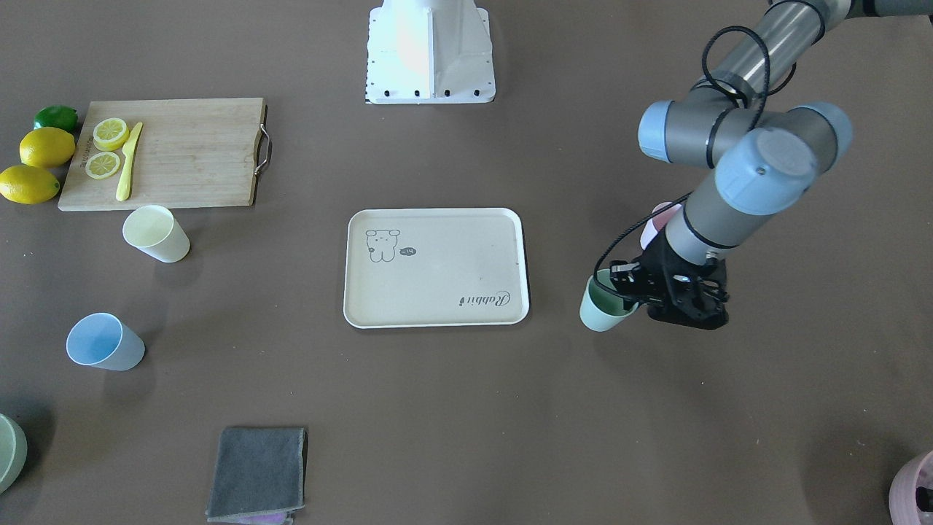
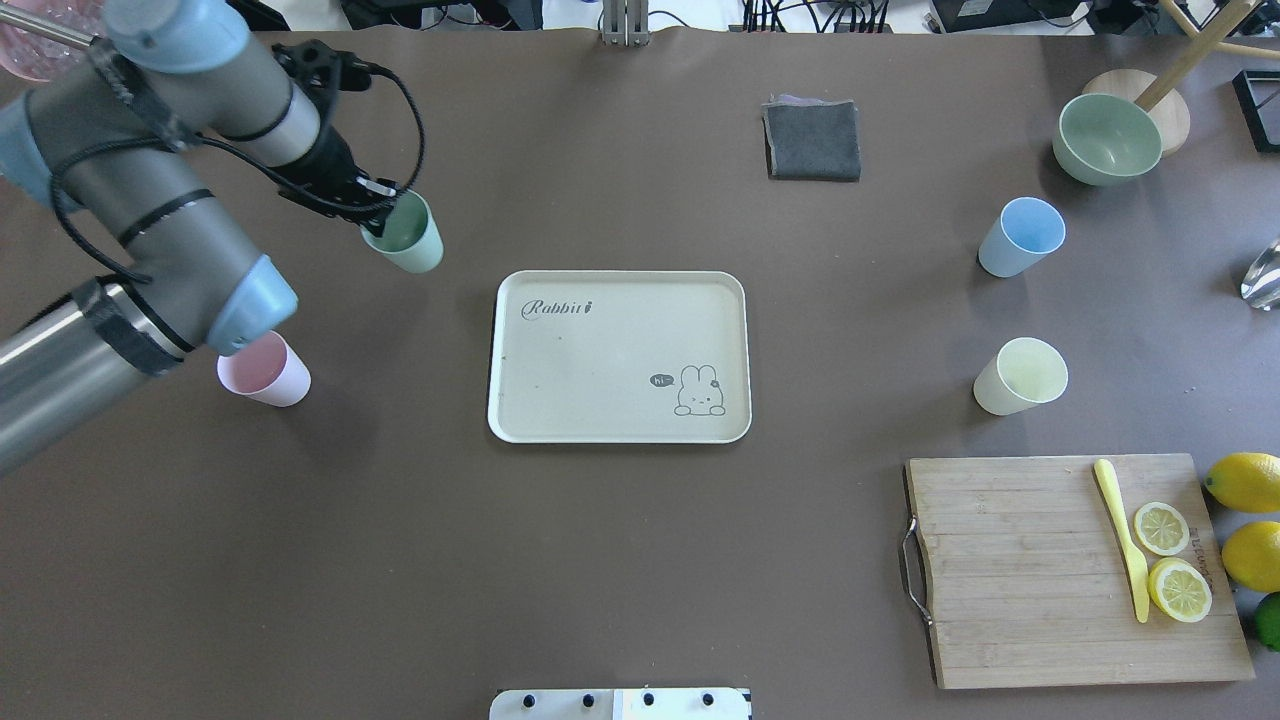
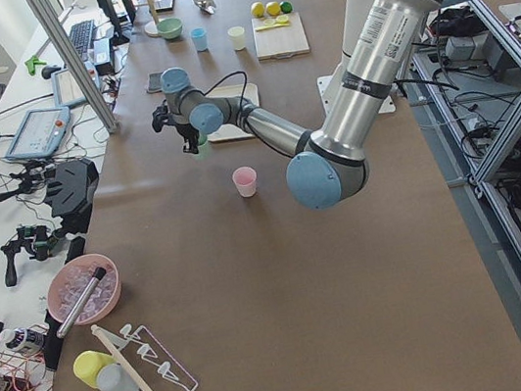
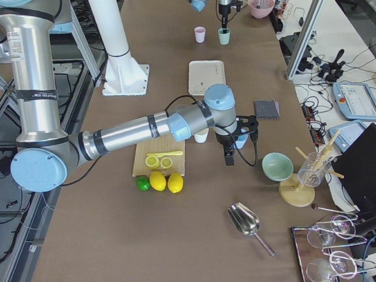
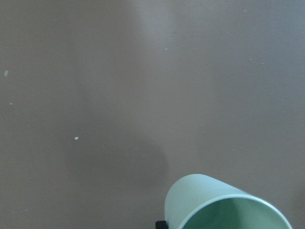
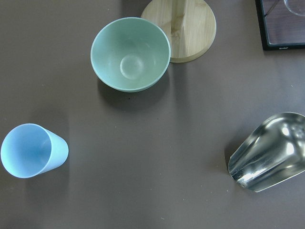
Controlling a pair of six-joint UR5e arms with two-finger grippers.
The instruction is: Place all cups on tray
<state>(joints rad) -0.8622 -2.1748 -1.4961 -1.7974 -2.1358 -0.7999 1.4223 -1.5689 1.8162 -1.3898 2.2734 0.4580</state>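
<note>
My left gripper (image 2: pixel 378 212) is shut on the rim of the mint green cup (image 2: pixel 408 238), left of the cream tray (image 2: pixel 610 340); the cup also fills the bottom of the left wrist view (image 5: pixel 224 205). The pink cup (image 2: pixel 265 370) stands near the left arm's elbow. The light blue cup (image 2: pixel 1021 236) and the pale yellow cup (image 2: pixel 1021 376) stand right of the tray. The tray holds nothing. My right gripper (image 4: pixel 231 152) shows only in the exterior right view, near the blue cup (image 6: pixel 31 150); I cannot tell whether it is open or shut.
A wooden cutting board (image 2: pixel 1020 570) with lemon slices and a yellow knife lies at the near right, with whole lemons (image 2: pixel 1245 482) beside it. A green bowl (image 2: pixel 1107 138), a wooden stand (image 6: pixel 190 24), a metal scoop (image 6: pixel 269 152) and a grey cloth (image 2: pixel 812 140) lie at the far side.
</note>
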